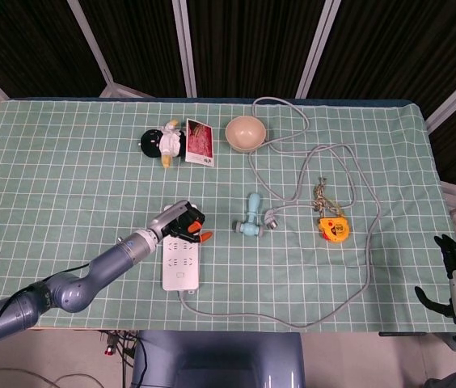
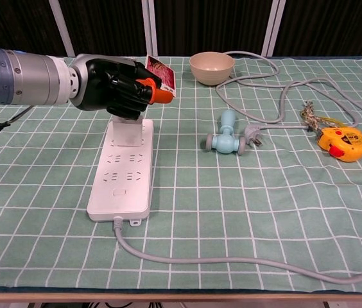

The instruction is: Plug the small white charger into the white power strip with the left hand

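Observation:
The white power strip (image 1: 179,265) (image 2: 122,173) lies lengthwise near the table's front left, its grey cord leaving the near end. The small white charger (image 2: 128,133) stands upright on the strip's far end. My left hand (image 1: 182,225) (image 2: 113,86), black with orange fingertips, hovers just above the charger with its fingers curled in, not yet pressing down on it; nothing is clasped inside the fingers. In the head view the hand hides the charger. My right hand (image 1: 454,271) hangs off the table's right front corner, fingers apart and holding nothing.
A blue T-shaped piece (image 2: 224,136) and a grey plug (image 2: 253,133) lie right of the strip. Further right is a yellow tape measure (image 2: 343,141). At the back stand a bowl (image 2: 212,67), a red card (image 2: 160,72) and a plush toy (image 1: 162,143). Grey cable (image 2: 232,260) loops along the front.

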`<state>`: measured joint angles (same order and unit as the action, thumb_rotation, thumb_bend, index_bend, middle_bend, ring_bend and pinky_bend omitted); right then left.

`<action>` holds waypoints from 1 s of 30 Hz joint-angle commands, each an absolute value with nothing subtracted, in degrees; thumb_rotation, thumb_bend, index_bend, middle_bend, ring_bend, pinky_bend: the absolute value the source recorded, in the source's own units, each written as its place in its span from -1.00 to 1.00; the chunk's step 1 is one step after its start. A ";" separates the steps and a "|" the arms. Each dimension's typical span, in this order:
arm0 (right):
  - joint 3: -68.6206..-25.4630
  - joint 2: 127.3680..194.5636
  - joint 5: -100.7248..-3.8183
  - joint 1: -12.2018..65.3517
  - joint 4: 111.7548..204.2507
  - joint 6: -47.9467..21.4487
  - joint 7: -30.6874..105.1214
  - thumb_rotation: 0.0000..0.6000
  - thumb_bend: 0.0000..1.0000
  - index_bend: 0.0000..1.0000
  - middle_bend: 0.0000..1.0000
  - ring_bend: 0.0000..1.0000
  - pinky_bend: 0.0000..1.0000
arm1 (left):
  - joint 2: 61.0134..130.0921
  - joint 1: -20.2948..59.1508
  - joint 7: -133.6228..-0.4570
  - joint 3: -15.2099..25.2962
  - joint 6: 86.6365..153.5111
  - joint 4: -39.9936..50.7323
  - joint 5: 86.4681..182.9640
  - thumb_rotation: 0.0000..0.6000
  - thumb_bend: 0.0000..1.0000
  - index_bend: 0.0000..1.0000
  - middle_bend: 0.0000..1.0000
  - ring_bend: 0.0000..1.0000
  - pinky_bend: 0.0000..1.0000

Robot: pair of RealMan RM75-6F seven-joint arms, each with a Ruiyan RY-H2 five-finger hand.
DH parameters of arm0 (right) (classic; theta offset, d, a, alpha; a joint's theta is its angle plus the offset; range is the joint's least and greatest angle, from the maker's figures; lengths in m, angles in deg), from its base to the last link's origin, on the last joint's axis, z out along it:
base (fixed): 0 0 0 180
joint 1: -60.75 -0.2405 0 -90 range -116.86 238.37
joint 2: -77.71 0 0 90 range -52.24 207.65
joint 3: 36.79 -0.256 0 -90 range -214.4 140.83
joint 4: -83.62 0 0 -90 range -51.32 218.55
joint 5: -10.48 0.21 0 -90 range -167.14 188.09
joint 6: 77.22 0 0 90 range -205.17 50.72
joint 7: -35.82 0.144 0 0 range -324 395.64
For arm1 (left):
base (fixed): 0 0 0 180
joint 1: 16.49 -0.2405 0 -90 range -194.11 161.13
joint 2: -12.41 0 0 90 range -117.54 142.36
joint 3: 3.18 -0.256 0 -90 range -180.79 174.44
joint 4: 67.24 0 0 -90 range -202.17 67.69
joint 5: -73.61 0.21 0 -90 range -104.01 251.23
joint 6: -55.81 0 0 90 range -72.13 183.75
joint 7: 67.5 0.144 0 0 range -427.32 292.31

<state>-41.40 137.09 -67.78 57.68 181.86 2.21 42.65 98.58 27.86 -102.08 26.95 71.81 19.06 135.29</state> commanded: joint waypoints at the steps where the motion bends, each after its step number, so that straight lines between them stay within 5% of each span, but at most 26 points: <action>1: -41.41 137.12 -67.73 57.68 181.83 2.20 42.56 1.00 -0.30 -1.00 -1.00 -1.00 -1.00 | 98.80 27.63 -102.89 26.83 71.36 18.60 136.07 1.00 -0.38 0.80 1.00 1.00 1.00; 30: -41.34 137.46 -67.99 57.84 181.72 2.72 41.52 1.00 -0.30 -1.00 -1.00 -1.00 -1.00 | 99.67 25.82 -109.20 25.51 70.76 15.53 142.39 1.00 -0.38 0.80 1.00 1.00 1.00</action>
<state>-41.34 137.46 -67.99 57.84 181.72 2.72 41.52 99.73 25.89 -109.12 25.58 70.70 15.47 142.32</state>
